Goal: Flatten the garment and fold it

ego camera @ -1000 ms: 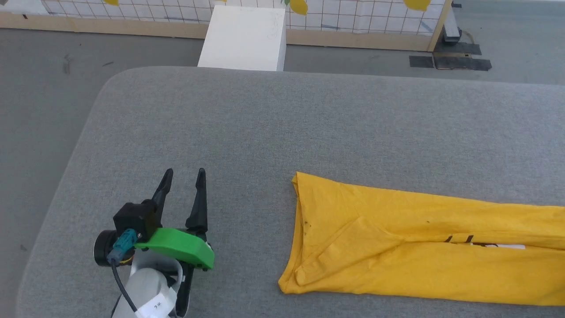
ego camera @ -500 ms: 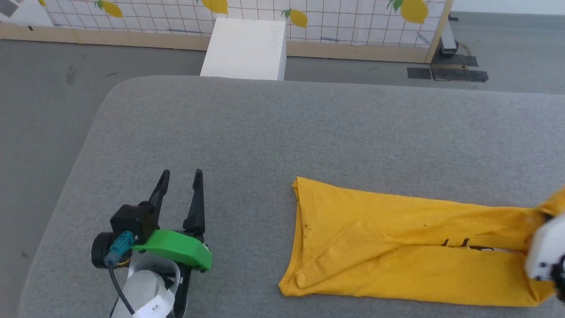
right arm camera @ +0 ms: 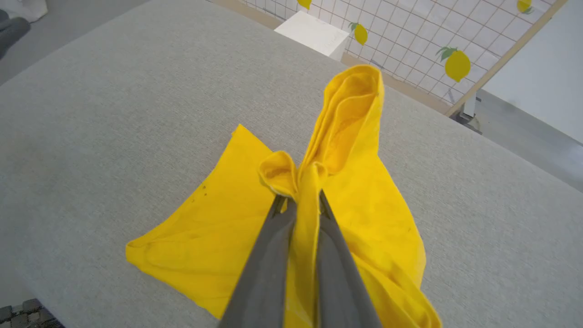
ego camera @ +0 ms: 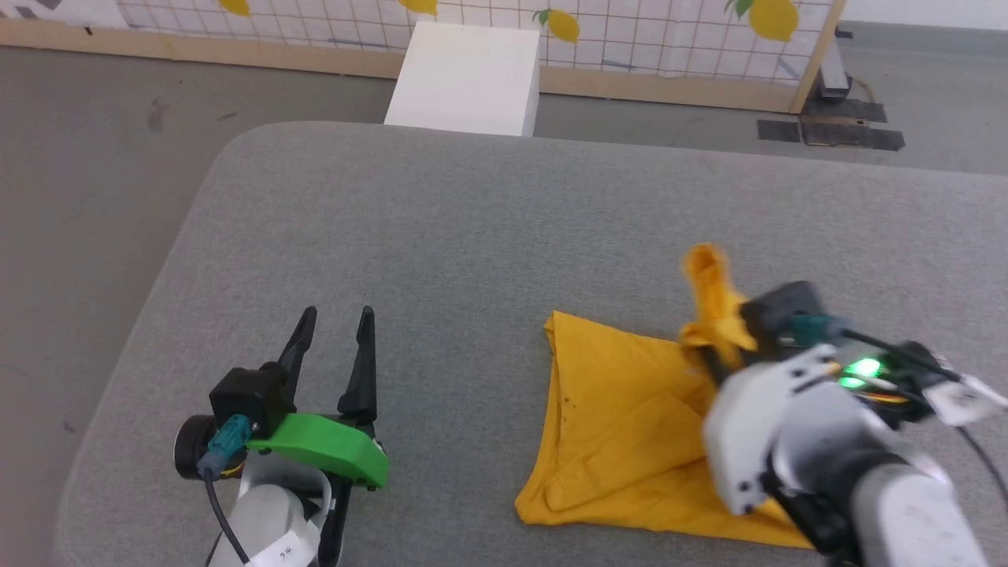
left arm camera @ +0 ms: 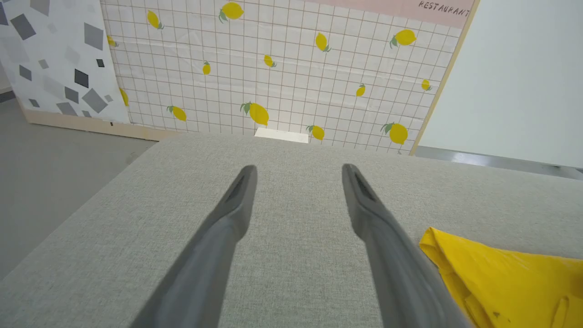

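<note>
Left tool spread wide; right tool clamped

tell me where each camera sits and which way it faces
Head view: on the head, looking forward and down at the grey padded table; open left gripper lower left, right arm lower right.
Left wrist view: on the left wrist, looking along its spread fingers across the table toward the lemon-print wall.
Right wrist view: on the right wrist, looking down the right gripper, shut on a raised bunch of the yellow T-shirt.
Shared: all three show the T-shirt and the white box.
</note>
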Tool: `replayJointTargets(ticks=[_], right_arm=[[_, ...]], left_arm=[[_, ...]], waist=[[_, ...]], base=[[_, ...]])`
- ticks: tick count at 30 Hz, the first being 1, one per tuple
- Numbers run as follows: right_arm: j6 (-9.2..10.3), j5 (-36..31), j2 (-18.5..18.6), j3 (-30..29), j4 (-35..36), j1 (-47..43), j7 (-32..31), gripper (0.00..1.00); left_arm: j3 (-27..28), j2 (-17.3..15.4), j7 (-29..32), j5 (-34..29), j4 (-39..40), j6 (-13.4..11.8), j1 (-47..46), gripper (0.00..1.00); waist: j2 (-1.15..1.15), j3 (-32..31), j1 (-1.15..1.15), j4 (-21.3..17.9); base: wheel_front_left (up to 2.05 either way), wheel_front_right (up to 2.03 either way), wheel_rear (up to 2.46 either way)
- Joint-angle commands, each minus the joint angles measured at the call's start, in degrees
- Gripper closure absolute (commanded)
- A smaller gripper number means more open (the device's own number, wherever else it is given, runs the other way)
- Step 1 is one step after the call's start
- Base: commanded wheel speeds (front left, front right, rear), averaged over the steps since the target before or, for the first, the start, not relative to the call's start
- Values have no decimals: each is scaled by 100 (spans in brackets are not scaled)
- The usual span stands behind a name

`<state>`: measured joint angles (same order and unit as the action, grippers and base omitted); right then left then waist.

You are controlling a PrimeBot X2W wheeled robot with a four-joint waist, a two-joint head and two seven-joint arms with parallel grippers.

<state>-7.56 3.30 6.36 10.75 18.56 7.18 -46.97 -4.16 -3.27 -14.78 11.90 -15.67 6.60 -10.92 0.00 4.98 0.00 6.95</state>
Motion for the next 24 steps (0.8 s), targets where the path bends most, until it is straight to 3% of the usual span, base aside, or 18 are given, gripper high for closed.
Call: replayJointTargets(ticks=[1,7,15,16,17,18,22,24], right_arm=[[8,44,-55,236,-240,215,81,100],[8,109,-274,889,-1562,730,374,100],[8,594,-344,1228,-3192,1269,852,100],[8,715,-345,1238,-3314,1311,911,84],[8,846,-345,1282,-3444,1364,976,56],[8,939,-346,1315,-3526,1404,1032,0],[8,1401,-346,1424,-3613,1510,1361,0],[8,1882,-347,1337,-3308,1485,1915,0]], left_arm=[[8,29,-22,-1,-5,36,-45,0],[-35,34,-22,28,-28,49,-133,0],[-119,37,-22,107,-75,58,-238,0],[-125,37,-22,118,-79,58,-245,0],[-132,38,-22,131,-84,58,-251,0],[-137,38,-22,140,-89,58,-254,0],[-125,38,-22,157,-106,45,-232,0],[-100,38,-22,163,-125,43,-199,0]], waist=[[0,68,0,87],[0,234,0,232],[0,401,0,311],[0,409,0,309],[0,416,0,304],[0,418,0,297],[0,379,0,220],[0,295,0,150]], base=[[0,0,0],[0,0,0],[0,0,0],[0,0,0],[0,0,0],[0,0,0],[0,0,0],[0,0,0]])
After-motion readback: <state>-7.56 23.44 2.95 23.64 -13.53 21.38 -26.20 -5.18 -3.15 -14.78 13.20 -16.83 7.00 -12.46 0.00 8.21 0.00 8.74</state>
